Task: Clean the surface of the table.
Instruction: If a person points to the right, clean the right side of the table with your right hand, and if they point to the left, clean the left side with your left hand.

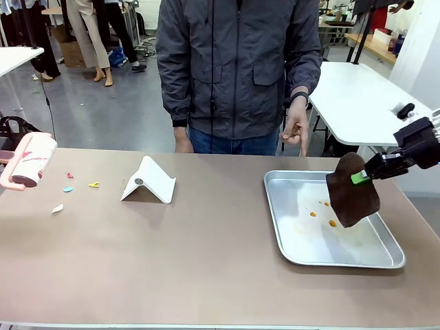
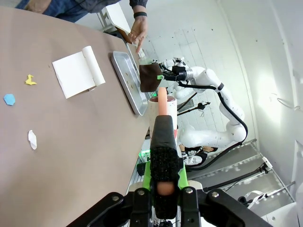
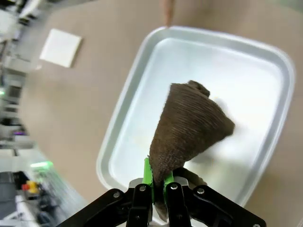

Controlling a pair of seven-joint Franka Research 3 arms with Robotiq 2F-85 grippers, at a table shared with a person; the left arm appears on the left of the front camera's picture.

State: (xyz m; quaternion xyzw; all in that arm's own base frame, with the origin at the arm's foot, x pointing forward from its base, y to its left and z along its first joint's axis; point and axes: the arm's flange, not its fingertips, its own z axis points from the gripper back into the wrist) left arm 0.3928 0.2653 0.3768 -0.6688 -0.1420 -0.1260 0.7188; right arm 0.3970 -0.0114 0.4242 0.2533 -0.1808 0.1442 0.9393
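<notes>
Left tool [image 2: 164,178]: green pads clamped narrow on the black-and-pink handle of a white cylindrical roller [image 2: 162,109]. The left wrist view gives the grip. The front view puts the roller head at the bench's left edge.

Right tool [image 1: 362,177]: pinched shut on the top corner of a dark brown ribbed cloth [image 1: 352,194]. The cloth hangs as a loose cone over the shiny rectangular silver metal tray [image 1: 289,237]. The right wrist view shows the knit ribs. The front view adds small orange spots [image 1: 323,213] on the tray floor beside the cloth. Can't tell if the cloth touches the tray.

The smooth brownish-beige matte bench [image 1: 172,261] spans the front view, with the tray on its right half. On the left part lie small paper scraps [image 1: 58,207]: pink, blue, yellow and white, well apart from the tray. A white folded card [image 1: 148,180] stands tent-like left of centre.

At the far edge stands a person in a grey zip jacket [image 1: 237,62], one hand [image 1: 297,130] with fingers down, just behind the tray. Beyond is a white-topped table [image 1: 357,96].
</notes>
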